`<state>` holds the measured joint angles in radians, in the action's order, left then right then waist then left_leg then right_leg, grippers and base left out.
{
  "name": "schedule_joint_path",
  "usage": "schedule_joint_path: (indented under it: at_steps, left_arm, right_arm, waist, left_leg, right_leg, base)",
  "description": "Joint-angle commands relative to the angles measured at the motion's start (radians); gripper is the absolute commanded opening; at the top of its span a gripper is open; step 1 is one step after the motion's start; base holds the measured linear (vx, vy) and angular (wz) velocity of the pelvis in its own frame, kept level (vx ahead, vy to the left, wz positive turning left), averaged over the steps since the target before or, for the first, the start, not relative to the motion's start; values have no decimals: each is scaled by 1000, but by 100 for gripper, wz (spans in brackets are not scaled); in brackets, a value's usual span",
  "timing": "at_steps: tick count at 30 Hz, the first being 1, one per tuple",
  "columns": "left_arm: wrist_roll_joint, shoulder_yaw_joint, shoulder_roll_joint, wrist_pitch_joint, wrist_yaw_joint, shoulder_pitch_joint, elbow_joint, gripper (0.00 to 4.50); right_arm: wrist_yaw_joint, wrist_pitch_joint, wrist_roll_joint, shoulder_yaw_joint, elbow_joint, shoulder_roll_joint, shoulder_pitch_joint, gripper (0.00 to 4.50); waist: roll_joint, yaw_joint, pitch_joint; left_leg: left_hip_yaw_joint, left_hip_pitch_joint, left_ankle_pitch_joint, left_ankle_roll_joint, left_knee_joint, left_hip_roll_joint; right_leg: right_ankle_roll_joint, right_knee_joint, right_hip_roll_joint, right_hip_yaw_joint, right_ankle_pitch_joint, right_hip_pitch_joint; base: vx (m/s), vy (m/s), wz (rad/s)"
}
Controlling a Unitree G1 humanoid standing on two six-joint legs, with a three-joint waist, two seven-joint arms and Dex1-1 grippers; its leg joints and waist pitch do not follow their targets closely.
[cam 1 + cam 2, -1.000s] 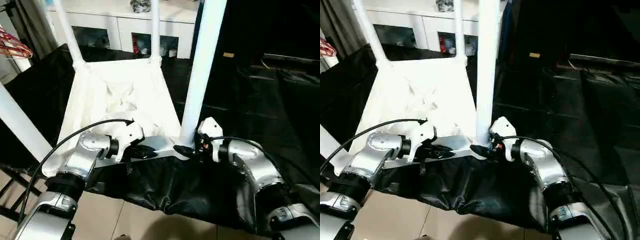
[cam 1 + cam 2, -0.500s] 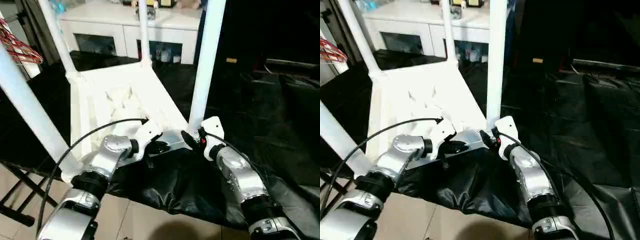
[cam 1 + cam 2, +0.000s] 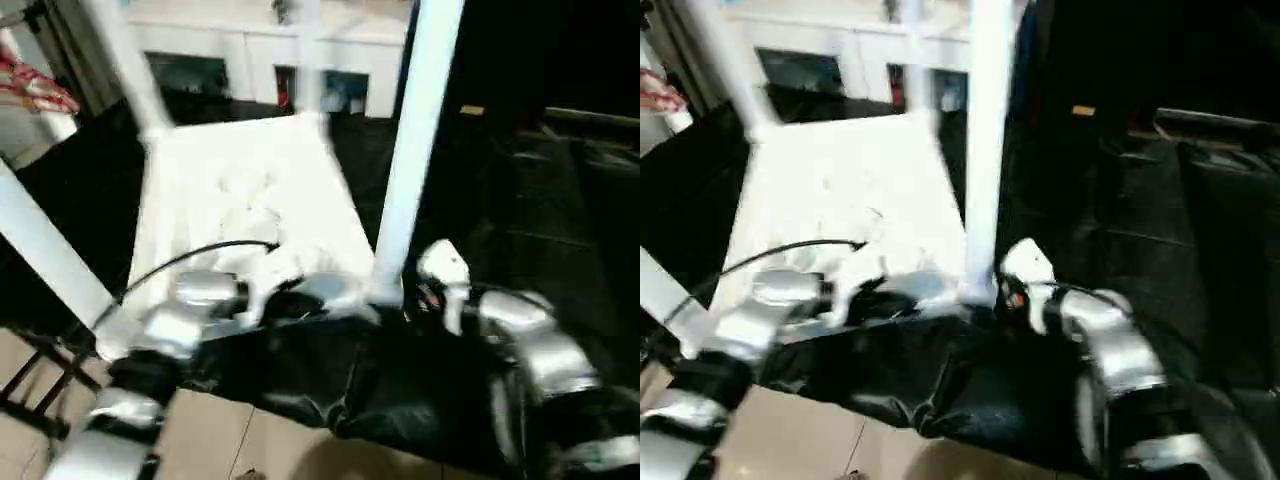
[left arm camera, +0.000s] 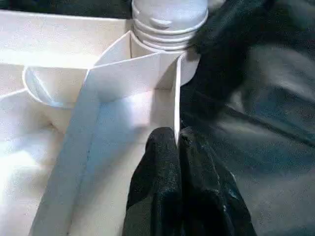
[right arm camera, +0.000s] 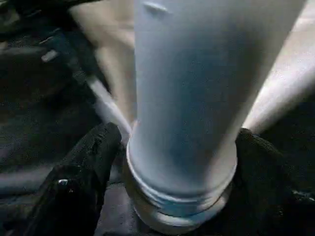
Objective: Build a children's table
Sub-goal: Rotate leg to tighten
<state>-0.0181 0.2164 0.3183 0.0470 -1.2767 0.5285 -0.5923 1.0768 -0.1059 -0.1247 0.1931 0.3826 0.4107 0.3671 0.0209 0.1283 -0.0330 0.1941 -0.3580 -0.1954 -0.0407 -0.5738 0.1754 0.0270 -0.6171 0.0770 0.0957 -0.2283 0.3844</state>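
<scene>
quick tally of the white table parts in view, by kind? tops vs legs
Table top: 1
Legs standing up from its corners: 4, near right, near left, far left, far right
Total: 5 parts
</scene>
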Motion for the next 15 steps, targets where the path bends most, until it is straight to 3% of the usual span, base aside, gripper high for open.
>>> schedule_joint_path:
  at_steps: [1,3,7,8,10,12,15]
  left_arm:
    - [33,34,-14,-1,-54,-17,-5,0]
    - [36,33,-4,-2,-75,-13,-9,0]
    - [38,38,23,-17,-118,1,-28,0]
    - [40,39,29,-15,-125,3,-29,0]
    - [37,41,36,-22,-133,11,-37,0]
    - [35,32,38,-35,-133,21,-55,0]
    - [36,25,37,-40,-125,23,-62,0]
  right_arm:
    - [96,13,-6,65,-19,-4,-4,369]
    - [119,22,-5,68,-13,6,2,369]
    - [157,26,-12,76,10,18,27,356]
    - [164,23,-16,77,10,19,31,346]
    - [176,11,-26,76,2,15,35,336]
    - [192,9,-34,73,-1,8,34,333]
    - [189,9,-35,72,-2,0,30,299]
  waist:
    - [-24,4,56]
    - [-23,8,51]
    - [-21,7,45]
    - [-26,5,44]
    - [-25,7,42]
    - [-31,8,44]
    - [-30,10,45]
  left_leg:
    - [-26,-6,-9,183,35,63]
    - [-28,2,-54,153,42,72]
    - [-29,5,-129,101,50,73]
    - [-29,6,-138,95,51,74]
    - [-29,8,-153,78,53,74]
    - [-27,8,-133,75,51,72]
    - [-27,6,-111,82,49,72]
  right_leg:
    - [213,51,91,-59,113,-51]
    - [208,61,92,-61,-3,-47]
    - [203,71,94,-64,-116,-44]
    - [200,73,95,-65,-129,-45]
    - [192,76,97,-68,-159,-44]
    - [192,72,95,-69,-130,-44]
    - [201,66,96,-69,-86,-45]
  base:
    - [0,0,0]
    - [0,0,0]
    - [0,0,0]
    - [0,0,0]
    - [0,0,0]
    - [0,0,0]
    - [0,0,0]
